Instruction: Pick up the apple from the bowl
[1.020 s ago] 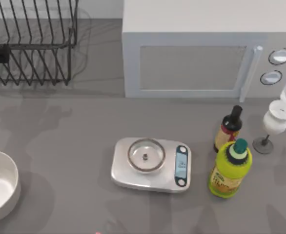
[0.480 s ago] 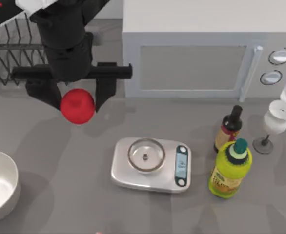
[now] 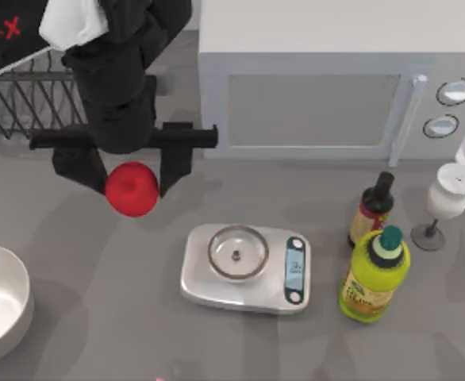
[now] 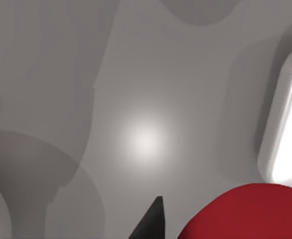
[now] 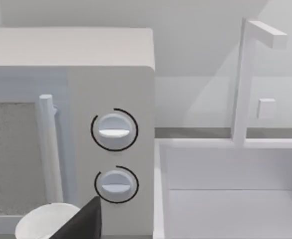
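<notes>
The red apple hangs above the grey table, and my left gripper is shut on it, a black finger on either side. It is held between the dish rack and the scale, well away from the white bowl at the table's left edge, whose inside is bare. In the left wrist view the apple sits close beside one dark fingertip. A single dark fingertip of my right gripper shows in the right wrist view, facing the microwave.
A steel scale lies mid-table, just right of the apple. Behind stand a white microwave and a wire dish rack. A dark bottle, a yellow-green bottle and a wine glass cluster at the right.
The left arm came into the top view carrying the apple, then shifted a little toward the table's front and right. The bowl has not moved.
</notes>
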You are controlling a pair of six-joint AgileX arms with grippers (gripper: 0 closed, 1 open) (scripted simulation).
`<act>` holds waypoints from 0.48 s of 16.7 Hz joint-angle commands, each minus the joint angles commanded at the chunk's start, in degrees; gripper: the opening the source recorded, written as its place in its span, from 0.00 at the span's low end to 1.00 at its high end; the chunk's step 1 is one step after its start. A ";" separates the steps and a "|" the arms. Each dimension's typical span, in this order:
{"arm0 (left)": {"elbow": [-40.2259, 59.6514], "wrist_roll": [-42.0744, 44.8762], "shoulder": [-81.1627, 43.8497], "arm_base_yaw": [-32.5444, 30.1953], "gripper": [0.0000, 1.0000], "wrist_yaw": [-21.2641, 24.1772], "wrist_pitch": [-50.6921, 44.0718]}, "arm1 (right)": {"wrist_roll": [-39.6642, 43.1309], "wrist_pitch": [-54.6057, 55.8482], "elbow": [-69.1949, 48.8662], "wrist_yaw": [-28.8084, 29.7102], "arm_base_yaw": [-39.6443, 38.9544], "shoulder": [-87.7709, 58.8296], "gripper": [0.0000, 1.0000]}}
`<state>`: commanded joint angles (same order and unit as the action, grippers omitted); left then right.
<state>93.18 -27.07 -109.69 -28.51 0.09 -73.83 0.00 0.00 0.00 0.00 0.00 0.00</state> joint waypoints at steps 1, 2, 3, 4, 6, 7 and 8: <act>-2.35 0.01 -0.39 0.05 0.00 -0.02 3.10 | 0.00 0.00 0.00 0.00 0.00 0.00 1.00; -4.84 0.02 -0.81 0.12 0.00 -0.06 6.49 | 0.00 0.00 0.00 0.00 0.00 0.00 1.00; -7.37 0.03 -1.23 0.20 0.00 -0.10 9.77 | 0.00 0.00 0.00 0.00 0.00 0.00 1.00; -9.74 0.04 -1.64 0.27 0.00 -0.13 12.52 | 0.00 0.00 0.00 0.00 0.00 0.00 1.00; -13.26 0.04 -2.35 0.22 0.00 -0.12 16.22 | 0.00 0.00 0.00 0.00 0.00 0.00 1.00; -14.16 0.04 -2.60 0.07 0.00 -0.06 17.17 | 0.00 0.00 0.00 0.00 0.00 0.00 1.00; -14.45 0.03 -2.70 -0.03 0.00 -0.03 17.49 | 0.00 0.00 0.00 0.00 0.00 0.00 1.00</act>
<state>78.73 -27.04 -112.38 -28.53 0.07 -56.34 0.00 0.00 0.00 0.00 0.00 0.00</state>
